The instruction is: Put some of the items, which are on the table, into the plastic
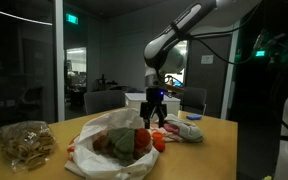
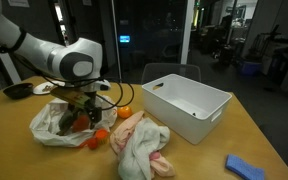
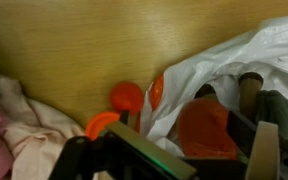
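The plastic (image 1: 114,140) (image 2: 52,122) (image 3: 234,55) is a wrinkly white bag lying open on the wooden table (image 3: 74,50). My gripper (image 1: 156,108) (image 2: 84,104) (image 3: 182,145) hangs over the bag's mouth, open, fingers wide apart. A red item (image 3: 204,130) lies inside the bag beneath the fingers, free of them. Green and brown items (image 1: 124,145) show through the bag. Orange items (image 3: 126,97) (image 2: 101,133) rest on the table just outside the bag's edge, with another orange one (image 2: 124,112) further off.
A pink and white cloth (image 2: 139,145) (image 3: 24,130) lies beside the orange items. A white rectangular box (image 2: 189,100) stands further along the table. A clear bag of tan pieces (image 1: 24,142), a black bowl (image 2: 19,90) and a blue pad (image 2: 246,168) sit near the edges.
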